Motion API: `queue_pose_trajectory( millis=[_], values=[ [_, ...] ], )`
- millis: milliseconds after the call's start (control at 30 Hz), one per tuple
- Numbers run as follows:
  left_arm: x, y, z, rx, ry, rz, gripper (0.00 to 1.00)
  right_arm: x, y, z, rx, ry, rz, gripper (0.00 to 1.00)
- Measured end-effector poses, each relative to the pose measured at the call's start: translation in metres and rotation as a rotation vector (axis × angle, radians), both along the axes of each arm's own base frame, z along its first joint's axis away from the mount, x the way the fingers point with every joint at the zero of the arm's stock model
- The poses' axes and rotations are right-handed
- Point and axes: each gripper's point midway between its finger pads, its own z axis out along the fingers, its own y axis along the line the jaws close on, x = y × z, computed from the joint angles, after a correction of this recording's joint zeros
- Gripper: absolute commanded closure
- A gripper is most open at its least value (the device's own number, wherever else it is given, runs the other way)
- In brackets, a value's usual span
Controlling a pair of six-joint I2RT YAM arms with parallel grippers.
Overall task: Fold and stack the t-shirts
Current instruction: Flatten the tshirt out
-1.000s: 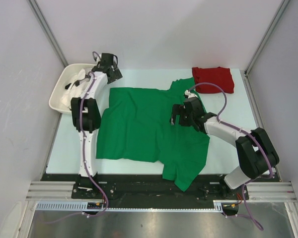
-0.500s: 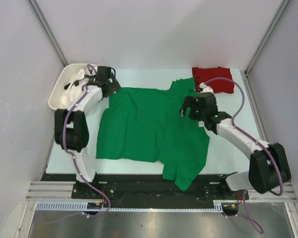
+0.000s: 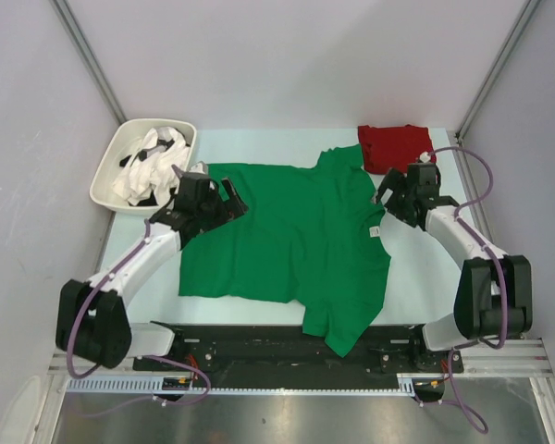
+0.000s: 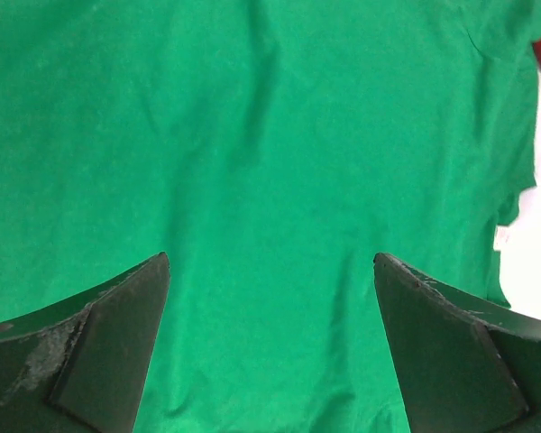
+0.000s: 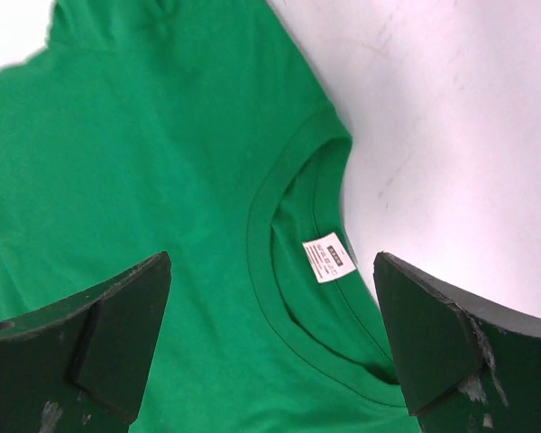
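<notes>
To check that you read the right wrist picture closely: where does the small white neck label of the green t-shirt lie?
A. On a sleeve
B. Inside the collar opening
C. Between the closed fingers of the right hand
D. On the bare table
B: the neck label sits within the curved collar of the green t-shirt, while the right hand hangs open above it.

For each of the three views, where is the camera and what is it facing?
Top external: above and behind the bases, looking down on the table, both arms, green t-shirt, red t-shirt and bin.
Left wrist: on the left hand, looking across the green shirt's body; both fingers show.
Right wrist: on the right hand, facing the collar and neck label.
All three share the green shirt.
</notes>
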Motion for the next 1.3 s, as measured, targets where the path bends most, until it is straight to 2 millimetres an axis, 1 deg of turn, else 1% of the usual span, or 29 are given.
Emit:
queue_pose_trajectory(
  millis=[100,200,300,367,400,433,467,500,567,700,867,1000,1100,1200,1300],
  values=[
    [-0.017,-0.003,0.001,-0.021,-0.023,-0.028,0.00,-0.002,0.002,-0.021,0.010,0.063,0.008,0.00],
    [-0.036,-0.007,-0.013,-0.042,-0.009,-0.055,0.00,0.003,0.001,-0.036,0.034,0.095,0.000,0.00],
    [-0.057,-0.013,-0.036,-0.055,0.041,-0.085,0.00,0.014,-0.002,-0.046,0.082,0.092,-0.022,0.00],
    [-0.066,-0.019,-0.044,-0.062,0.062,-0.106,0.00,0.025,0.001,-0.049,0.118,0.080,-0.021,0.00],
    [-0.068,-0.021,-0.046,-0.068,0.068,-0.112,0.00,0.038,0.006,-0.048,0.151,0.064,-0.005,0.00],
    [-0.069,-0.024,-0.046,-0.073,0.069,-0.119,0.00,0.045,0.010,-0.047,0.165,0.054,0.006,0.00],
    [-0.069,-0.026,-0.046,-0.078,0.066,-0.123,0.00,0.055,0.017,-0.046,0.188,0.043,0.030,0.00],
    [-0.069,-0.028,-0.045,-0.085,0.061,-0.127,0.00,0.071,0.025,-0.040,0.213,0.013,0.058,0.00],
    [-0.066,-0.030,-0.042,-0.094,0.045,-0.131,0.01,0.097,0.041,-0.030,0.265,-0.048,0.109,0.00],
    [-0.062,-0.034,-0.042,-0.110,0.029,-0.142,0.00,0.140,0.074,-0.007,0.365,-0.157,0.208,0.01],
    [-0.061,-0.038,-0.051,-0.110,0.046,-0.151,0.00,0.200,0.111,0.016,0.402,-0.252,0.299,0.00],
    [-0.061,-0.038,-0.062,-0.101,0.079,-0.153,0.01,0.232,0.141,0.027,0.382,-0.282,0.351,0.00],
    [-0.061,-0.038,-0.066,-0.098,0.089,-0.153,0.01,0.254,0.166,0.034,0.351,-0.307,0.383,0.00],
    [-0.061,-0.039,-0.067,-0.097,0.091,-0.153,0.01,0.260,0.182,0.026,0.329,-0.292,0.396,0.00],
    [-0.058,-0.041,-0.067,-0.102,0.088,-0.157,0.01,0.257,0.190,0.007,0.310,-0.244,0.392,0.00]
  ],
)
